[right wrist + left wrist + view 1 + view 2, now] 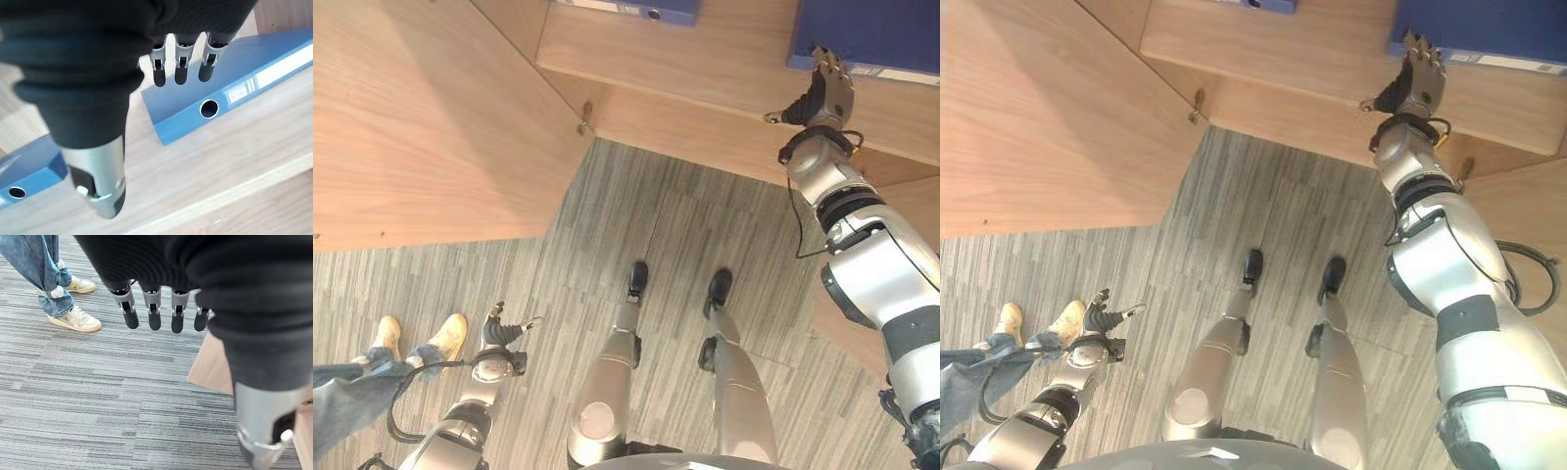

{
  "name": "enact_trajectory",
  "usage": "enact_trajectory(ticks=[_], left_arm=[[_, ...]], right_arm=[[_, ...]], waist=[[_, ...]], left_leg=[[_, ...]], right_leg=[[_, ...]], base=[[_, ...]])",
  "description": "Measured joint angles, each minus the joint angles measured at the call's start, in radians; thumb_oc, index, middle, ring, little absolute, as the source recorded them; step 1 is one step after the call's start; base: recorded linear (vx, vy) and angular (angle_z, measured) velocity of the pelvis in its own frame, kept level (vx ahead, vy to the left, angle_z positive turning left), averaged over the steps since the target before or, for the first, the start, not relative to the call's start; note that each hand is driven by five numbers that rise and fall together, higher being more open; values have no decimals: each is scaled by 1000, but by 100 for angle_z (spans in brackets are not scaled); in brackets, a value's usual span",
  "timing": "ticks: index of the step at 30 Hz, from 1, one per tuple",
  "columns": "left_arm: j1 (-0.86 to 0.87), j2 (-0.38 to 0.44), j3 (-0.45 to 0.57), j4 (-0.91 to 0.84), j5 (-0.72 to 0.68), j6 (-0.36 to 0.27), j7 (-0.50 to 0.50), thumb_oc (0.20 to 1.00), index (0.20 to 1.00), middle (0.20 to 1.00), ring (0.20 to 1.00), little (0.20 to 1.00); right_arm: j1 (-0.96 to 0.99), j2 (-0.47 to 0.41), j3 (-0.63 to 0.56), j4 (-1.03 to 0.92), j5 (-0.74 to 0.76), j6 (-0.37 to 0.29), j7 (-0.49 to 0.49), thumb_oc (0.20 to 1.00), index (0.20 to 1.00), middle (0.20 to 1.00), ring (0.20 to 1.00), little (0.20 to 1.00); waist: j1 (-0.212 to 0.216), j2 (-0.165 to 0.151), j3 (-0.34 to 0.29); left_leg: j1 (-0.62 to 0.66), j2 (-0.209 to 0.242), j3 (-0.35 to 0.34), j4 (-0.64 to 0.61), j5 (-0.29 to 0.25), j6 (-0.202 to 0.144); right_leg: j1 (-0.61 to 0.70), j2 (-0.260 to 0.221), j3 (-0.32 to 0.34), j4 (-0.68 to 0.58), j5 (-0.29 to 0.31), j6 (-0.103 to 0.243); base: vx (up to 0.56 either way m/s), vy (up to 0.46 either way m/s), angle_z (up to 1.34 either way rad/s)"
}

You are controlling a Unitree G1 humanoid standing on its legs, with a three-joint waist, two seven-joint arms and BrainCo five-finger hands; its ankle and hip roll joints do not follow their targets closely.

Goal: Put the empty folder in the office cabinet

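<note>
At the upper right of the left eye view the right hand [829,93] reaches up to the cabinet shelf [705,59], its fingers straight and relaxed, holding nothing. Just past the fingertips lies a blue folder [871,34] flat on the wood, and the right wrist view shows the same folder [234,93] lying on its side with its spine hole and label facing out, the dark fingertips [181,73] hanging just above its near edge. Whether they touch it I cannot tell. A second blue folder [24,181] lies further along the same shelf, and in the left eye view it sits at the top centre [636,10].

Judging by this, the folder is already resting in the cabinet and the main work looks done; what is left is likely a last nudge to seat it deeper, if needed, and drawing the arm back. Which of the two folders is the empty one cannot be read from here.

The open cabinet door [421,117] fills the upper left and stands well apart from the arm. At the lower left the left hand [499,333] hangs idle over the grey striped carpet [705,225], fingers loose and empty. A person's legs [44,284] in jeans and pale shoes stand close by that hand, so a swing of the left arm could meet them
</note>
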Motion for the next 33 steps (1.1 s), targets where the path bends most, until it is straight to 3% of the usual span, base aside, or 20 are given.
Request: enact_trajectory(ticks=[1, 2, 3, 4, 5, 6, 22, 33], left_arm=[[0, 0, 0, 0, 0, 0, 0, 1000, 1000, 1000, 1000, 1000], [2, 0, 0, 0, 0, 2, 0, 1000, 1000, 1000, 1000, 1000], [2, -1, 0, -1, 0, 3, 0, 1000, 1000, 1000, 1000, 1000], [4, -1, 0, -1, 0, 3, 0, 1000, 1000, 1000, 1000, 1000], [4, -1, 0, -1, 0, 3, 0, 1000, 1000, 1000, 1000, 1000], [5, -1, 0, -1, 0, 3, 0, 1000, 1000, 1000, 1000, 1000], [5, -1, 1, -38, -17, 4, 0, 1000, 1000, 1000, 1000, 1000], [3, -1, 1, -38, -17, 4, 1, 1000, 1000, 1000, 1000, 1000]], right_arm=[[0, 0, 0, 0, 0, 0, 0, 893, 893, 893, 893, 893], [2, -24, 0, 0, 0, 1, 4, 614, 614, 614, 614, 614], [2, -32, 0, 0, 0, 1, 8, 470, 470, 470, 470, 470], [3, -36, 0, 1, 0, 1, 8, 256, 256, 256, 256, 256], [3, -36, 0, 1, 0, 1, 8, 256, 256, 256, 256, 256], [3, -36, 1, 1, 0, 6, 9, 200, 200, 200, 200, 200], [-75, -107, 44, 0, -1, 19, 4, 200, 200, 200, 200, 200], [-115, -109, 72, 0, -1, 19, 4, 200, 200, 200, 200, 200]], waist=[[0, 0, 0], [14, 19, 9], [20, 31, 16], [25, 42, 21], [25, 42, 21], [25, 48, 24], [22, 49, 24], [24, 49, 24]], left_leg=[[0, 0, 0, 0, 0, 0], [-9, 0, -4, -2, 1, -1], [-10, 0, -5, -3, 3, -1], [-10, 1, -7, -6, 3, -1], [-10, 1, -7, -6, 3, -1], [-12, 3, -8, -11, 5, -2], [-89, 8, -30, -12, 12, -9], [-115, 11, -44, -12, 21, -12]], right_leg=[[0, 0, 0, 0, 0, 0], [-9, 0, -2, 1, 0, -1], [-10, 1, -4, 1, 0, -1], [-11, 1, -8, 1, 0, -2], [-11, 1, -8, 1, 0, -2], [-15, 1, -12, 1, 0, -2], [-88, 5, -30, 11, 1, -7], [-119, 5, -42, 34, -4, -14]], base=[[52, -38, 10], [49, -44, 2], [56, -55, 1], [28, -32, -1], [0, 0, 0], [0, 0, 0], [29, -17, 2], [11, -20, 2]])
